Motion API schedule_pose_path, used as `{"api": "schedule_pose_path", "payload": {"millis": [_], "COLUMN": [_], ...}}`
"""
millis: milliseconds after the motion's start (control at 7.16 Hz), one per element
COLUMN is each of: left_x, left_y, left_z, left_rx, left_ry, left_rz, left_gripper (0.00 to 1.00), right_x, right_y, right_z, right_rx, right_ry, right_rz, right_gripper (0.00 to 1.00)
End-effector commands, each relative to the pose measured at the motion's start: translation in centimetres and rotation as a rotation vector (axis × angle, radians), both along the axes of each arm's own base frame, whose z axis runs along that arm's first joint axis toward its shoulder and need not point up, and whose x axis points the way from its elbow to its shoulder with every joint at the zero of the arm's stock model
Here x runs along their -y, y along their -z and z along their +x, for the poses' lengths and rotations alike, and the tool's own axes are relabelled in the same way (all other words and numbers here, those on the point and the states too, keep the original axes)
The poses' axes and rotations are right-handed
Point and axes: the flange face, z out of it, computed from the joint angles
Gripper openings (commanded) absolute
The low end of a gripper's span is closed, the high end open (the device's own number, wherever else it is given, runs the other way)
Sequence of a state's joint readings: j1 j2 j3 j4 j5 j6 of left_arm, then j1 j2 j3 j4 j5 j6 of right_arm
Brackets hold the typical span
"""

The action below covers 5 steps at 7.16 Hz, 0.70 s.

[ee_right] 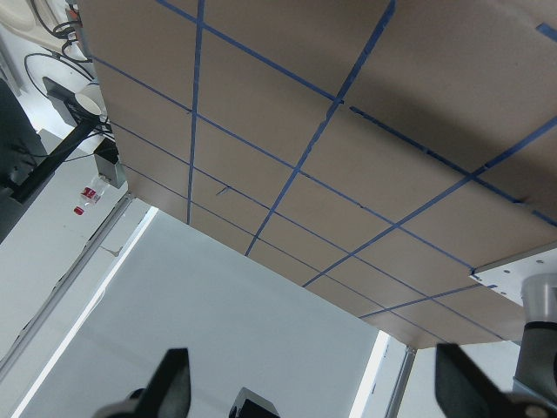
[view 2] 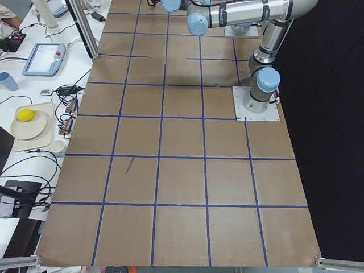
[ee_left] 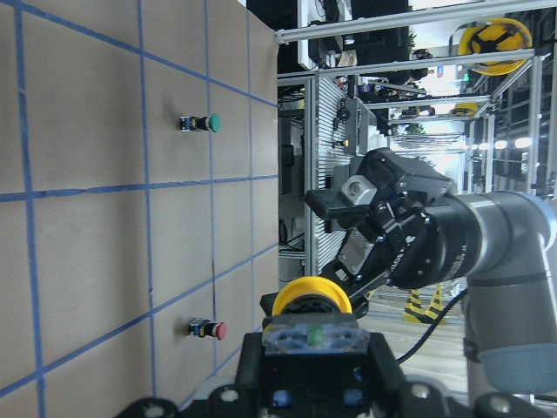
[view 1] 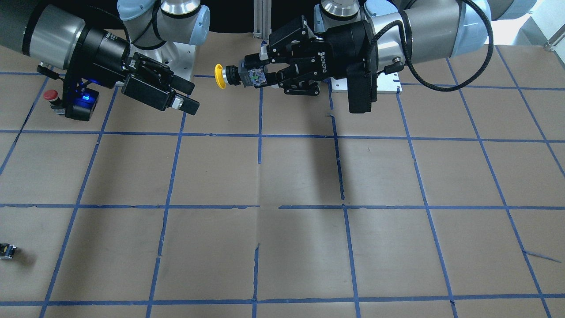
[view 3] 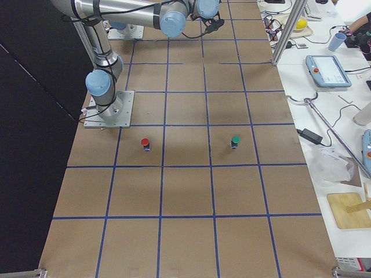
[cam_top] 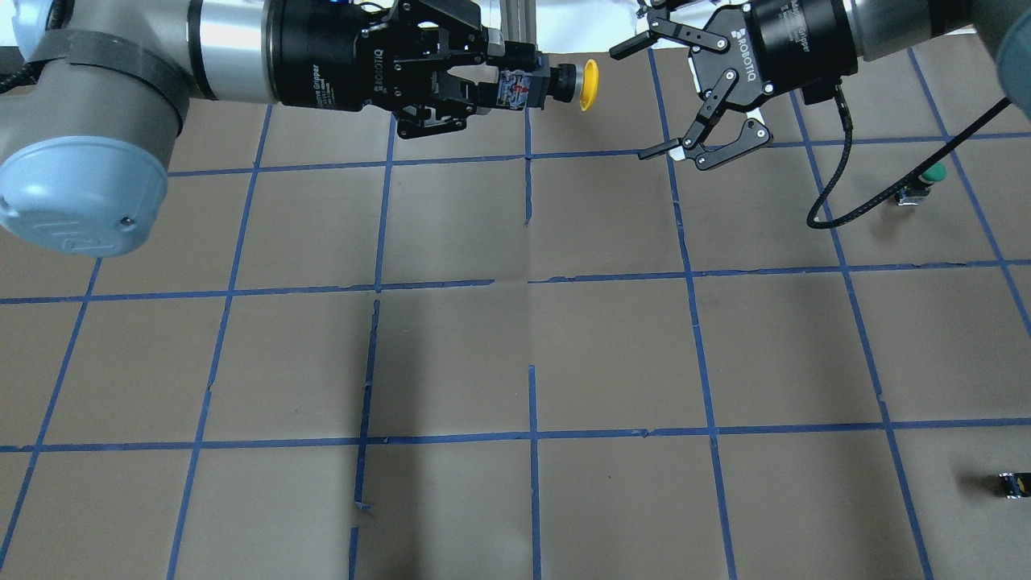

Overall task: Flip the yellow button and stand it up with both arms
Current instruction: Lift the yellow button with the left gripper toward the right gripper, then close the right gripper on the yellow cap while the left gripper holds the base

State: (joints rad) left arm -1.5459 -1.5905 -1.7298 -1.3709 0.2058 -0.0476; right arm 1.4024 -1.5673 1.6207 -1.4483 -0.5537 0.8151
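Observation:
My left gripper (view 1: pixel 259 73) is shut on the grey-black contact block of the yellow button (view 1: pixel 229 76) and holds it level, high above the table. The yellow cap (cam_top: pixel 590 84) points toward my right gripper (cam_top: pixel 654 97). The right gripper is open and empty, a short gap from the cap. In the left wrist view the yellow cap (ee_left: pixel 312 300) sits just beyond the block, with the right gripper (ee_left: pixel 348 235) facing it. The right wrist view shows both open fingers (ee_right: pixel 170 387) with nothing between them.
A red-capped button (view 1: pixel 51 96) stands under the right arm. A green-capped button (cam_top: pixel 926 179) stands on the table's right side. The brown table (cam_top: pixel 515 338) has a blue tape grid.

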Motion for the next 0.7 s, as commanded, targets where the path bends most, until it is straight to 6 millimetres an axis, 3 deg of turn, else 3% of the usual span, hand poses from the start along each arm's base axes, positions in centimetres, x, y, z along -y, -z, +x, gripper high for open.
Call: {"api": "schedule_pose_path", "payload": {"millis": [0,559], "left_x": [0.0,0.3], "left_y": [0.1,-0.3], "left_z": [0.0,0.0], "left_rx": [-0.044,-0.045], "left_ry": [-0.001,-0.008], "left_rz": [-0.024,-0.011], "left_gripper": [0.12,0.12], "right_x": [-0.1,-2.1], "right_y": [-1.1,-3.9], "right_z": [0.6,1.3], "right_rx": [0.075,0.108], "right_ry": [0.020,0.027], "right_rz": [-0.002,-0.038], "right_gripper": [1.00,1.00]}}
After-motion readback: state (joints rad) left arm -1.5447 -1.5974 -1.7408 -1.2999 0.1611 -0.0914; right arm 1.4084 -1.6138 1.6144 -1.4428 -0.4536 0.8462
